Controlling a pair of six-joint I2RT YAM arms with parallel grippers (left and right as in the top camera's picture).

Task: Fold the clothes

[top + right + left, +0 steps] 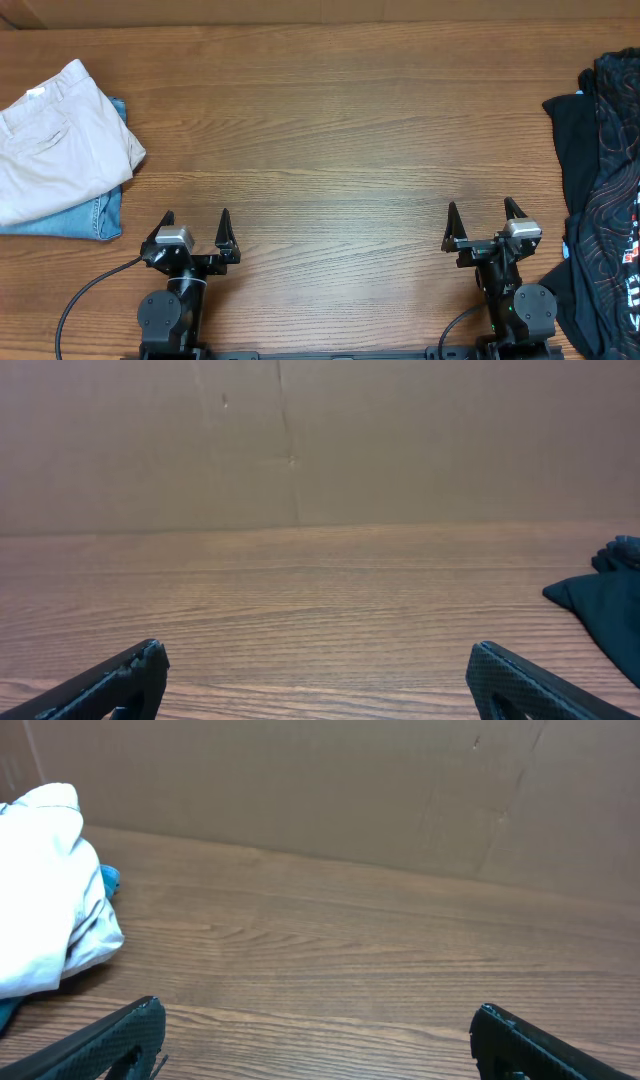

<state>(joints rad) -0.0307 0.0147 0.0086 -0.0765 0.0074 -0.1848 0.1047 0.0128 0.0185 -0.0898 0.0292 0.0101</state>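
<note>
The pale beige shorts (55,140) lie folded at the far left of the table, on top of a folded blue denim piece (85,218). They also show at the left edge of the left wrist view (45,885), with a bit of blue denim (108,876) peeking out. My left gripper (196,220) is open and empty near the front edge, to the right of the stack; it also shows in its wrist view (318,1020). My right gripper (482,214) is open and empty at the front right; its wrist view shows it too (318,660).
A heap of black clothes with a red line pattern (605,180) lies along the right edge; one corner shows in the right wrist view (600,605). A brown cardboard wall (300,440) stands behind the wooden table (330,150).
</note>
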